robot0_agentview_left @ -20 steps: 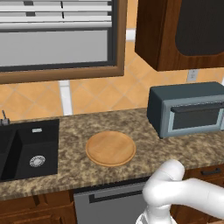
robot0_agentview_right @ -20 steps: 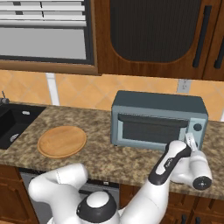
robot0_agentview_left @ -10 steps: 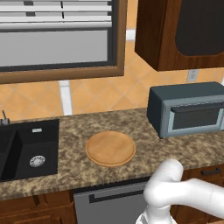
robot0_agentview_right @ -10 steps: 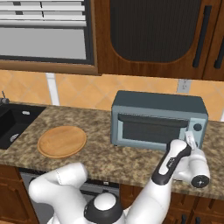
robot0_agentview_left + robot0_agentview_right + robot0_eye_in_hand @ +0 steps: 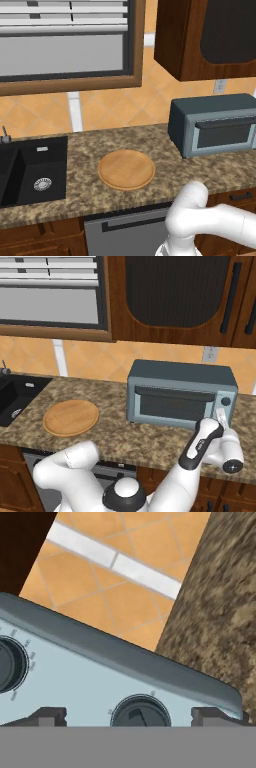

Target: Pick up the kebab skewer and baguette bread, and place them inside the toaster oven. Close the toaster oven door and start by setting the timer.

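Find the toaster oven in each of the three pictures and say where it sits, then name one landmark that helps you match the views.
Left base view: toaster oven at the right edge, on the counter.
Right base view: right of centre, door shut, the gripper at its knob panel.
Hand view: its pale knob panel crosses the lower half, tilted.
Shared landmark: the orange tiled wall behind it.

Oven front: toaster oven door (image 5: pixel 172 406) shut, blocking the cavity.
Counter left: bare beyond wooden plate (image 5: pixel 70 417).
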